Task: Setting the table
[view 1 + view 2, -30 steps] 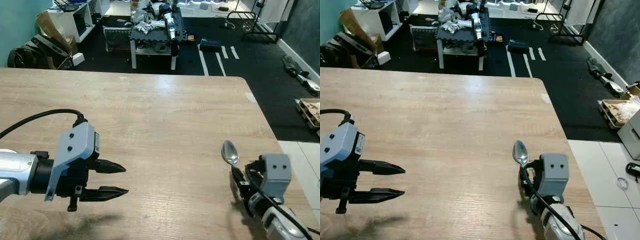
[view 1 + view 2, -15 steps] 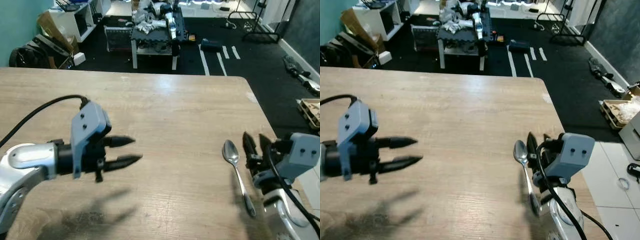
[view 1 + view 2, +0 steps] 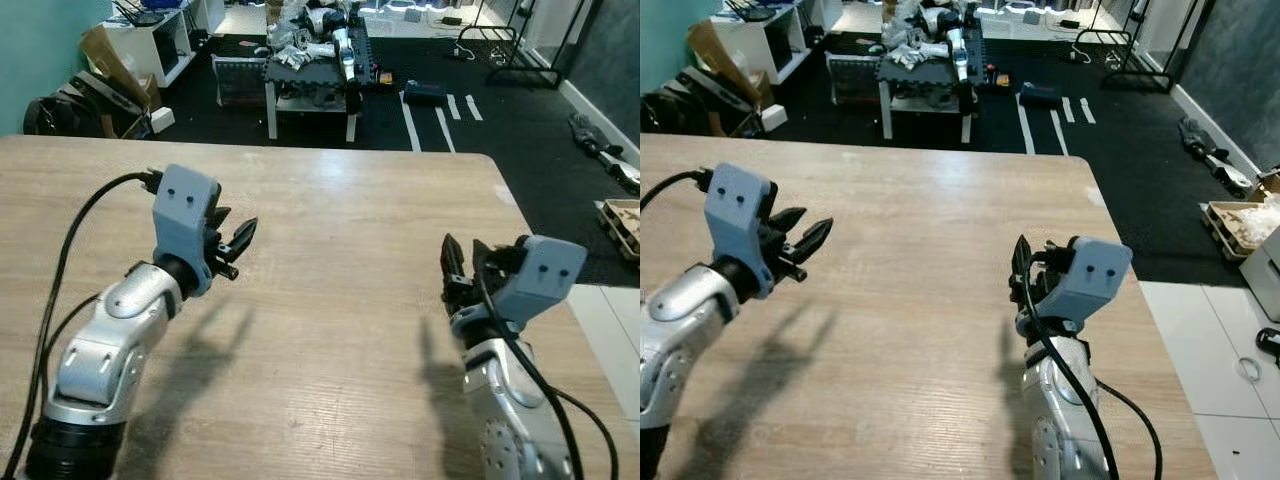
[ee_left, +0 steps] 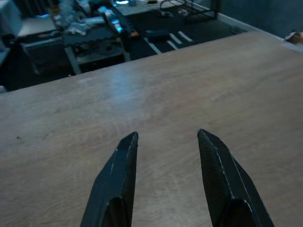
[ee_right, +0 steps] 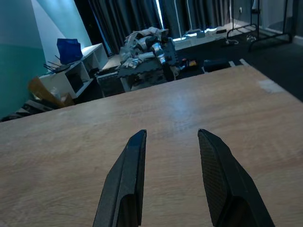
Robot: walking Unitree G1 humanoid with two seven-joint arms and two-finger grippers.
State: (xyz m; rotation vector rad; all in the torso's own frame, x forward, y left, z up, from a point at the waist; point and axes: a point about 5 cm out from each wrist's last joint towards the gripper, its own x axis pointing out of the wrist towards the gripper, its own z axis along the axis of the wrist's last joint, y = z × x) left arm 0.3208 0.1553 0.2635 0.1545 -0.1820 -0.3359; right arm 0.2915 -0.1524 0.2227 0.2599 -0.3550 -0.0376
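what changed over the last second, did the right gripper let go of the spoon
Yes. A second ago the right gripper held a spoon by its handle; half a second ago the spoon lay on the table beside it. Now that gripper is raised with its fingers open and empty. The left gripper rose and swung from pointing sideways to pointing forward, open throughout. The table did not change.

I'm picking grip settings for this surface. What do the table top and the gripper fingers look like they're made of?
The table looks like pale wood or wood-look laminate: long grain lines with a soft sheen near its far edge; which of the two is unclear. The fingers of the left gripper and the right gripper look like matte black moulded plastic, tapered with finely textured inner faces, though a rubbery coating can't be ruled out.
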